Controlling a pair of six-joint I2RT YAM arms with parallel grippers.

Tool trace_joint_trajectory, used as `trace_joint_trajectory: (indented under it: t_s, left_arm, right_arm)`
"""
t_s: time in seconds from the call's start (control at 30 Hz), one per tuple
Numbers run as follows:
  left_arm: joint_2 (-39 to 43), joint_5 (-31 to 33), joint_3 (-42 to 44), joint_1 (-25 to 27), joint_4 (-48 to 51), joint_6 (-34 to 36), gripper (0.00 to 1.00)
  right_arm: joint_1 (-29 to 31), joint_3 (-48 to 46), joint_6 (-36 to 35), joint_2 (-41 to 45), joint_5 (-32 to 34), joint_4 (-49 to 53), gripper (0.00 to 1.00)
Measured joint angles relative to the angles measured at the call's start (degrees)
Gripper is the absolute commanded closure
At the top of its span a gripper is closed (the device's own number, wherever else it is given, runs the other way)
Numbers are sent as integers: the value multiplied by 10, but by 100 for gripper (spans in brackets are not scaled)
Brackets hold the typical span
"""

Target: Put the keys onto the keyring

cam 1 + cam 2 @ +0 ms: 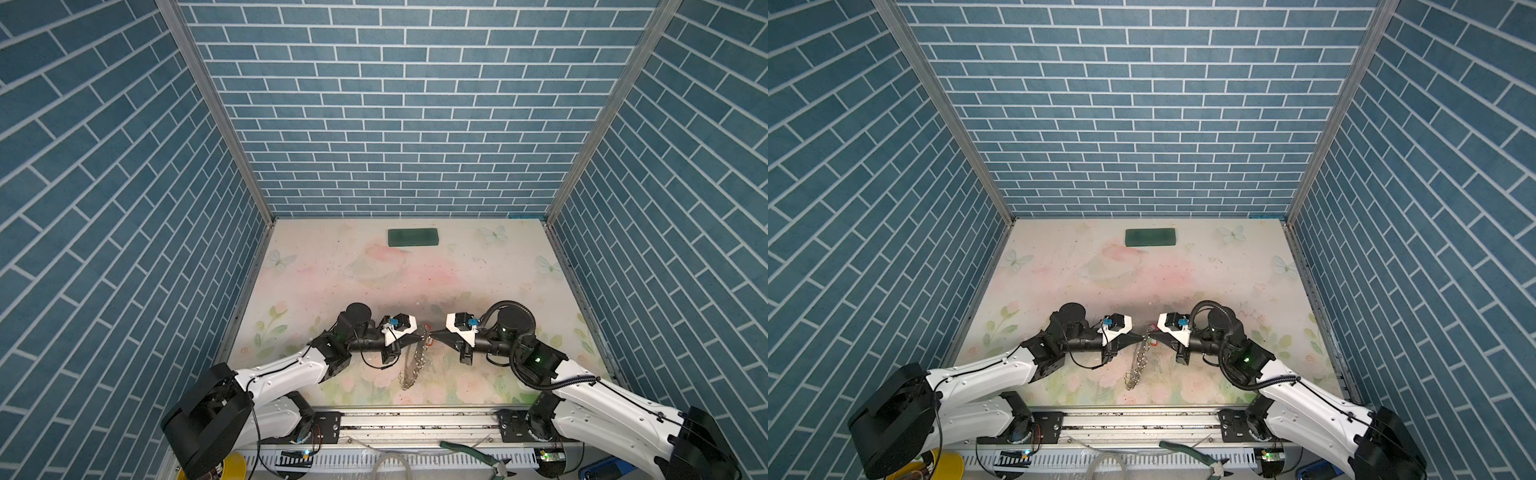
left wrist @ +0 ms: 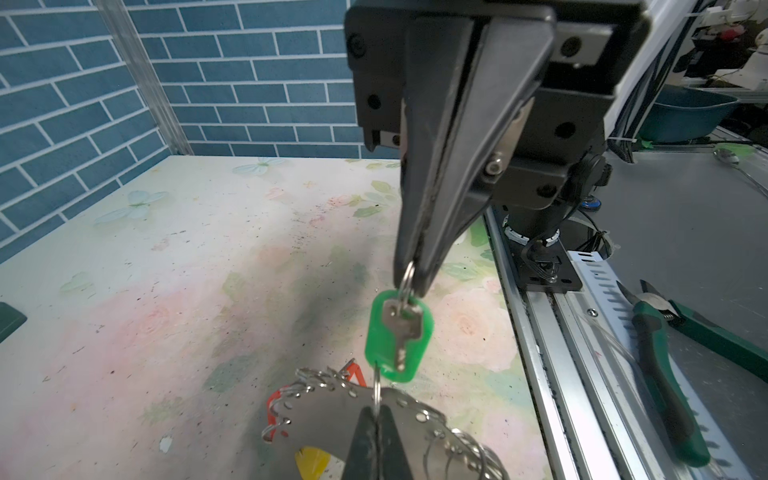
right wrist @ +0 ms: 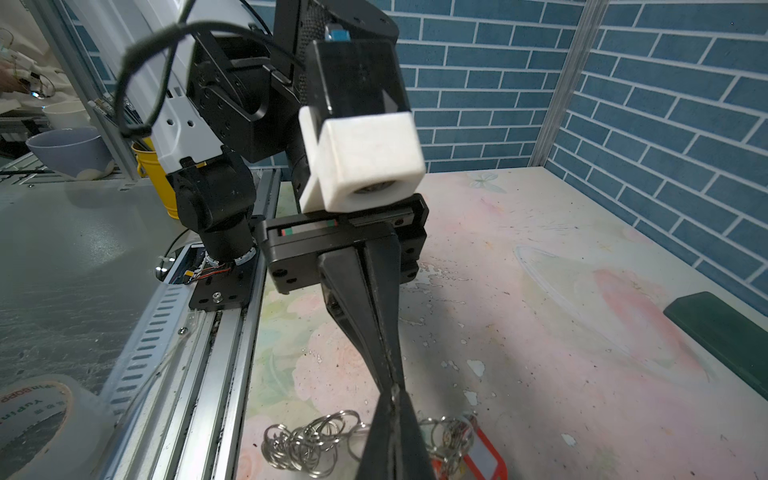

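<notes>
Left wrist view, entry one: right gripper (image 2: 409, 284) is pointing nearly level toward the left gripper and clenching the small ring at the head of the green key (image 2: 400, 332), a silver key lying against its green tag, both dangling clear of the table (image 2: 166, 270). Entry two: left gripper (image 2: 377, 413) is pinching tight a split ring (image 2: 377, 388) at the rim of the keyring (image 2: 328, 411). That ring is reaching up to the tag's lower end, and whether it is passing through the tag cannot be told. Keyring is showing as a grey perforated plate fringed with silver rings, with a yellow tag (image 2: 311, 459) peeking out beneath it. Right wrist view: red tag (image 3: 484, 455) is sitting among the loose rings just beside the right fingers. In both top views the two grippers are meeting tip to tip over the near middle of the table, and the keyring is trailing from that meeting point toward the front rail (image 1: 415, 419). Block (image 1: 413, 238), dark green, is lying well apart at the back. Pliers (image 2: 665, 353) are resting off the table, beyond the rail.
</notes>
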State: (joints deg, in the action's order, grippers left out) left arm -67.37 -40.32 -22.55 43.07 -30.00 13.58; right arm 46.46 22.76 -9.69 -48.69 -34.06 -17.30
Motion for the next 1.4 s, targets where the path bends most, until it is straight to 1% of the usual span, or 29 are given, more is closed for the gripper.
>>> trace_joint_trajectory:
  t_s: [0.17,0.37,0.5,0.9,1.4]
  left_arm:
    - [1,-15,6,-4,-16,-11,100]
    - [0,-81,8,-6,-27,-28,100]
    - [-4,-105,8,-6,-30,-34,100]
    - [-8,-114,8,-6,-29,-35,100]
    - [-8,-110,8,-6,-24,-33,100]
  right_arm:
    - [0,0,-14,4,10,20,100]
    - [0,0,-28,5,10,33,100]
    - [0,0,-29,8,-3,35,100]
    - [0,0,-32,-13,-63,38,100]
    - [0,0,-32,-27,-79,33,100]
